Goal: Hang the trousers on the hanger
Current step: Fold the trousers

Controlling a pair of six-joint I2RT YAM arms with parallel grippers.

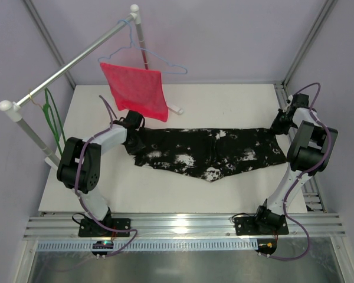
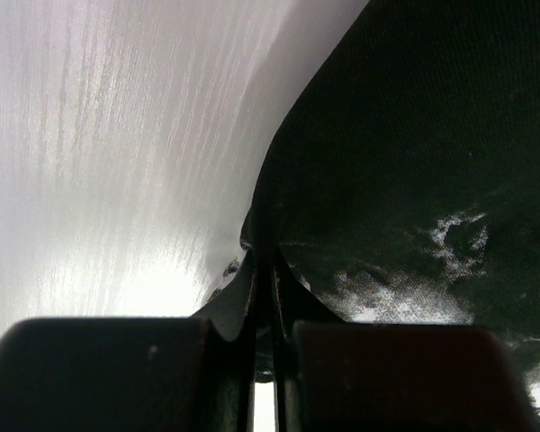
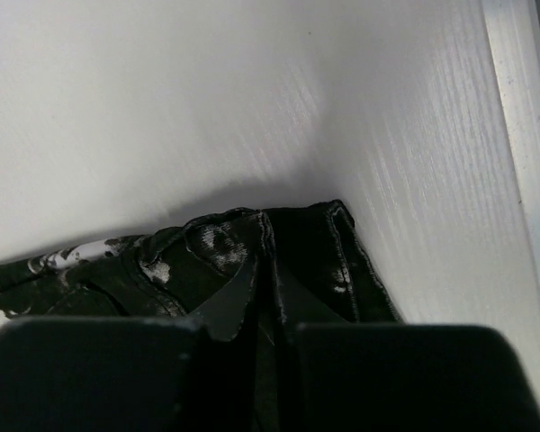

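Note:
The black trousers (image 1: 209,152) with white splotches lie spread across the middle of the white table. My left gripper (image 1: 133,131) is shut on their left end; the left wrist view shows the fabric (image 2: 414,180) pinched between the closed fingers. My right gripper (image 1: 281,124) is shut on their right end, with the hem (image 3: 252,243) bunched at the fingertips. The green hanger (image 1: 52,115) hangs on the rail at the far left, apart from both grippers.
A red mesh cloth (image 1: 135,88) hangs on a pale blue wire hanger (image 1: 159,62) from the white rail (image 1: 76,59) at the back left. A rail post (image 1: 143,41) stands behind the left gripper. The metal frame edge (image 1: 283,97) runs beside the right gripper.

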